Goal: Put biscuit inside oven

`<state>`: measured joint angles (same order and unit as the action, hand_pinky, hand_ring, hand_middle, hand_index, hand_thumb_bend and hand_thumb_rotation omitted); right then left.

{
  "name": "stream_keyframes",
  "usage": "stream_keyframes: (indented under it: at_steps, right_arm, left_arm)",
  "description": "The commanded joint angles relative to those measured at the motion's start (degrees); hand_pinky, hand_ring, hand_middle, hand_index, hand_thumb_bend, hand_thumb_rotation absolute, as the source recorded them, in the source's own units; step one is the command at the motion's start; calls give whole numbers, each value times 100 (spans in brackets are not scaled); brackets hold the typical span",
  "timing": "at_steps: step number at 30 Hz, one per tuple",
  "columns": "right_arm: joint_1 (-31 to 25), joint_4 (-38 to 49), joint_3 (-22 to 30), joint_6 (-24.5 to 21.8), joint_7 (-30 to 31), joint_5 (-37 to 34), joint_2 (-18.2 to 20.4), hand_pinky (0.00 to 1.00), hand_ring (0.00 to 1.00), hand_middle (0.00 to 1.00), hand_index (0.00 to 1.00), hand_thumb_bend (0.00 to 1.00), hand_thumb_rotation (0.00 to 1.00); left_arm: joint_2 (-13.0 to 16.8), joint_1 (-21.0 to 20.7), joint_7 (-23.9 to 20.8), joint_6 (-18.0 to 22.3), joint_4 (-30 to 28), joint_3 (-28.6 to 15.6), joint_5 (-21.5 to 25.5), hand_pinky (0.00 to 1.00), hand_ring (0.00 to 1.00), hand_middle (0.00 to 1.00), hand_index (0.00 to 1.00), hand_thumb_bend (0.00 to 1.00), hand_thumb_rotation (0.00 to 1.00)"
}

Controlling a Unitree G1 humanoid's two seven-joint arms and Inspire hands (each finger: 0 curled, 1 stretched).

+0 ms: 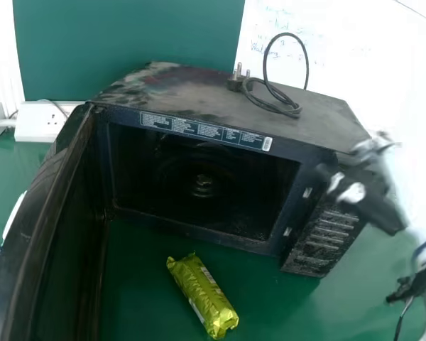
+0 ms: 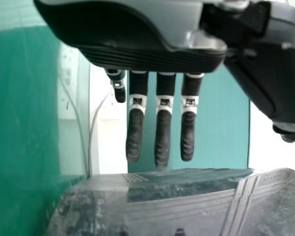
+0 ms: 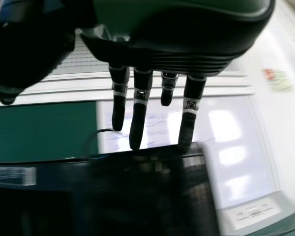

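Both hands' fingers are straight and apart: the right hand (image 1: 361,193) beside the oven's (image 1: 199,185) panel (image 1: 323,238), the left hand (image 2: 163,120) near the open door (image 1: 46,234), which stands between it and the biscuit (image 1: 202,295). A cable (image 1: 277,99) lies on top. The biscuit lies before the oven, well apart from either hand's fingers.

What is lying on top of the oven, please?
On the oven lies a black cable with its plug, looped toward the back. The right hand covers part of the front right corner, so I cannot tell what is there.
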<state>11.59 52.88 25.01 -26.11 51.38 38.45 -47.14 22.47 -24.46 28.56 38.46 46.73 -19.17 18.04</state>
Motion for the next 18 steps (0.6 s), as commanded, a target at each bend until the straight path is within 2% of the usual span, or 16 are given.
stream_keyframes:
  at_steps: [1,4,7,10,12,15,17,18]
  right_arm:
    - [-47,-72,-35,128,161,-351,-229,52,59,63,70,100,47]
    - [-36,-186,20,201,282,-869,-365,58,66,68,73,100,39]
    - [-201,-429,240,813,39,-1460,-314,61,68,71,75,100,42]
    - [-406,-756,462,1608,-286,-2117,-105,52,62,67,73,100,50]
    - [-541,-858,522,1895,-362,-2315,-150,49,61,66,73,100,51]
    - [-605,-758,510,1865,-210,-2345,-430,51,62,67,75,100,41]
    - [-582,-665,477,1654,-40,-2405,-636,53,64,69,77,100,40]
    - [-605,-674,462,1711,-93,-2416,-627,54,65,69,77,100,42]
  left_arm:
    - [-15,-29,-32,19,-43,24,-68,32,37,43,50,51,6]
    - [-31,-23,-76,-32,-92,32,-87,32,37,43,49,51,6]
    - [-37,-35,-75,-40,-84,23,-104,32,36,43,49,51,6]
    - [-29,-61,-73,35,-26,23,-146,32,36,42,49,51,6]
    - [-28,-71,-44,59,-5,23,-142,32,37,43,49,51,6]
    - [-34,-87,8,58,13,15,-110,32,36,43,49,51,6]
    - [-34,-93,6,59,21,15,-117,32,36,43,49,51,6]
    - [-27,-93,-10,72,29,19,-141,32,36,43,49,51,6]
